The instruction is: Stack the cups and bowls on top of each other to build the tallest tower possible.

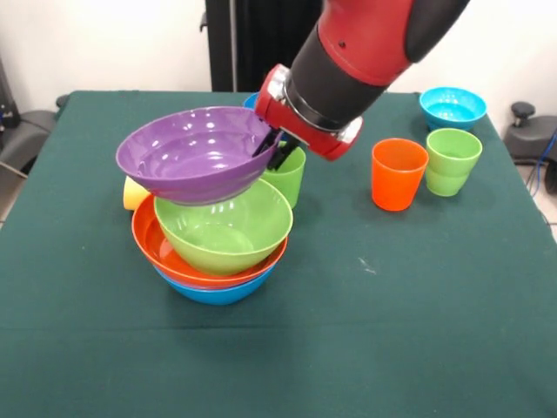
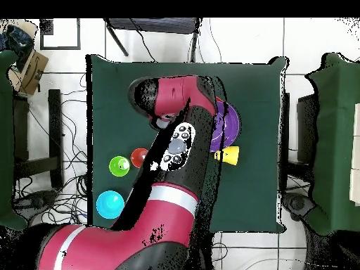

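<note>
My gripper [image 1: 271,148] is shut on the right rim of the purple bowl [image 1: 193,153], one finger inside and one outside. The bowl is tilted just over the tower. There the lime green bowl [image 1: 224,228] sits nested in the orange bowl [image 1: 150,246], which sits in the blue bowl [image 1: 218,293]. I cannot tell whether the purple bowl touches the lime one. A green cup [image 1: 288,177] stands right behind the tower. A yellow cup [image 1: 132,192] peeks out at its left. In the overhead view the arm hides the gripper and most of the purple bowl [image 2: 228,125].
An orange cup [image 1: 399,174] and a light green cup [image 1: 452,161] stand upright at the right, with a turquoise bowl [image 1: 452,106] behind them. A sliver of the dark blue bowl [image 1: 251,100] shows behind my arm. The green table [image 1: 418,305] ends close behind the turquoise bowl.
</note>
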Tool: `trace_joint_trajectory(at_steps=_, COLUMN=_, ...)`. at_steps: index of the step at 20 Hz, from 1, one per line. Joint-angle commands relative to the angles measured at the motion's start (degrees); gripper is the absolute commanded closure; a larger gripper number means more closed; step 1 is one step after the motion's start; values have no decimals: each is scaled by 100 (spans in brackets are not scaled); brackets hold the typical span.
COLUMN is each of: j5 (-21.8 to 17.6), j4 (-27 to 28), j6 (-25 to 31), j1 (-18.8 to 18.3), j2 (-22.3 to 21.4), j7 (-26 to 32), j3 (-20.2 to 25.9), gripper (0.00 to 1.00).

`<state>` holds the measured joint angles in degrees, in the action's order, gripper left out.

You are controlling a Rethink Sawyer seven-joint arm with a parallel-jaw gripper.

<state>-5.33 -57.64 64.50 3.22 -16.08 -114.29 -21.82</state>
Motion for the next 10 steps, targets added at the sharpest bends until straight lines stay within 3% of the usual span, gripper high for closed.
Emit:
trace_joint_trajectory(at_steps=1, j5=131, j4=150, j6=-555, j1=-61, j2=474, j7=-1045, j3=550, gripper=100)
trace_joint_trajectory(at_steps=9, j5=182, j4=415, j6=-800, j1=-201, j2=740, j7=-754, j3=575, gripper=100)
trace_joint_trajectory(at_steps=10, j5=190, j4=430, j6=-819, j1=-197, j2=753, j7=-702, j3=553, gripper=0)
